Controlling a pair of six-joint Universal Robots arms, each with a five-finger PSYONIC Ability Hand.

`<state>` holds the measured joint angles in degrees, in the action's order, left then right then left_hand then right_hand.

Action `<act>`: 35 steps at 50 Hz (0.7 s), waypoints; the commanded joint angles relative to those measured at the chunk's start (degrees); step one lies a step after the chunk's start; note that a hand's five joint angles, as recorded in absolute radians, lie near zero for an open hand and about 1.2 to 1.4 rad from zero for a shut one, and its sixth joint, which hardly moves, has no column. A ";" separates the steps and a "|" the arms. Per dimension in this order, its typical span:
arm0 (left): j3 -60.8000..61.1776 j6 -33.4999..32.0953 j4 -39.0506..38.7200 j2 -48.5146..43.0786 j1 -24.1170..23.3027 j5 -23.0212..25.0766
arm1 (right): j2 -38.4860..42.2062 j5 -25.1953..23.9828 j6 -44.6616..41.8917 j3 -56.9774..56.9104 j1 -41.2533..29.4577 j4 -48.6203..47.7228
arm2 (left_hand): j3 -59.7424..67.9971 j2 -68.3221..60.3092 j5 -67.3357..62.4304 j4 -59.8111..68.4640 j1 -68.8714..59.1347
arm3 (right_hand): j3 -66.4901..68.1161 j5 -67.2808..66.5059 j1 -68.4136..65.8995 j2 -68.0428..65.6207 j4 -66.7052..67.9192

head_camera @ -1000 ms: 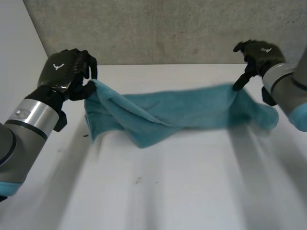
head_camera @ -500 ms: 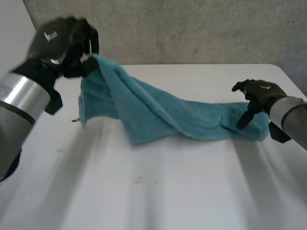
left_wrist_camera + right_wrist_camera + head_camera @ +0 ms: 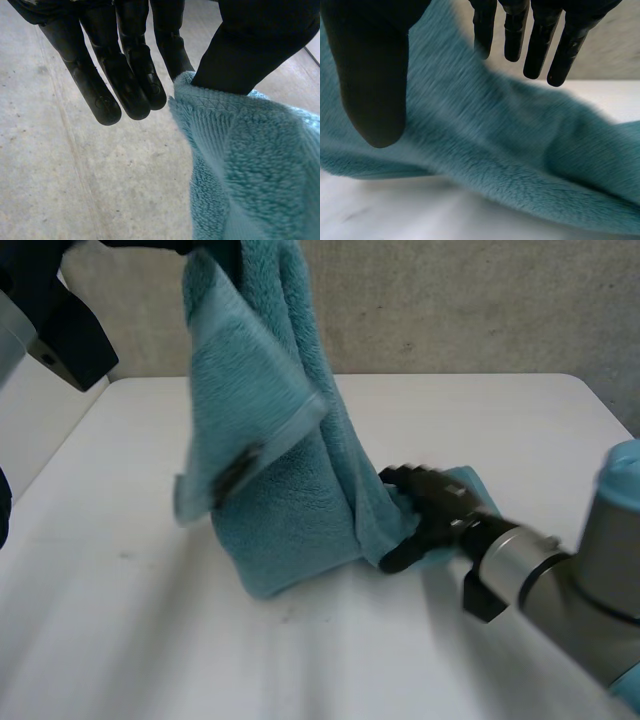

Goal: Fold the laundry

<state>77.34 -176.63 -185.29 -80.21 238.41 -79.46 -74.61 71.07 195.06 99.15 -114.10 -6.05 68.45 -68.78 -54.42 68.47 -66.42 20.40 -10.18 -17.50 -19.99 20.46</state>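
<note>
- The left robot hand (image 3: 127, 60) pinches the hemmed corner of the towel (image 3: 290, 490) between its thumb and the finger nearest the thumb. Its other fingers hang straight and close together, just beside that corner and clear of the cloth.
- From that pinch the towel hangs as a tall folded drape, falling to the counter (image 3: 500, 420) below the hand (its hem runs slantwise across the front face).
- The right robot hand (image 3: 425, 510) is low, at the foot of the drape. In its wrist view the fingers are straight and slightly spread and the thumb stands well apart, with cloth lying across the span between them and beyond the fingertips. Nothing there is pinched.
- The towel's lower end lies on the counter under and just past the right robot hand, where a small bunch of cloth shows behind its fingers.
- Bare counter runs beyond the right robot hand to the far edge, which meets a grey wall (image 3: 460, 310). More lies on the near side of both arms and under the raised left arm (image 3: 60, 335).
- The counter's side edge is near the right arm (image 3: 560, 590).
- Count: one towel, two robot hands, one counter.
</note>
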 commanded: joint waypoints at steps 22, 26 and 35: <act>15.37 -2.48 0.01 -8.63 15.33 0.88 | -12.66 5.39 -36.59 -2.91 5.64 8.24 | 11.55 -11.22 -15.58 11.53 -13.58 | 59.60 -59.82 -62.50 -60.01 59.54; 18.20 -5.03 -0.25 -12.50 15.42 0.88 | -11.70 4.25 -40.90 -4.84 5.73 18.08 | 11.55 -11.22 -15.58 11.53 -13.58 | 59.60 -59.82 -62.50 -60.01 59.54; 17.42 -10.40 -0.60 -25.43 14.90 0.35 | -2.74 5.48 -50.92 -12.83 5.64 26.17 | 11.55 -11.22 -15.58 11.53 -13.58 | 32.28 -32.50 -35.18 -32.69 32.22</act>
<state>96.47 -183.84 -185.52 -97.26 253.85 -78.67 -83.04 75.50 149.42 91.90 -108.47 16.60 68.46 -68.81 -54.42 68.48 -66.42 66.72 -54.31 -53.88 -66.63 67.09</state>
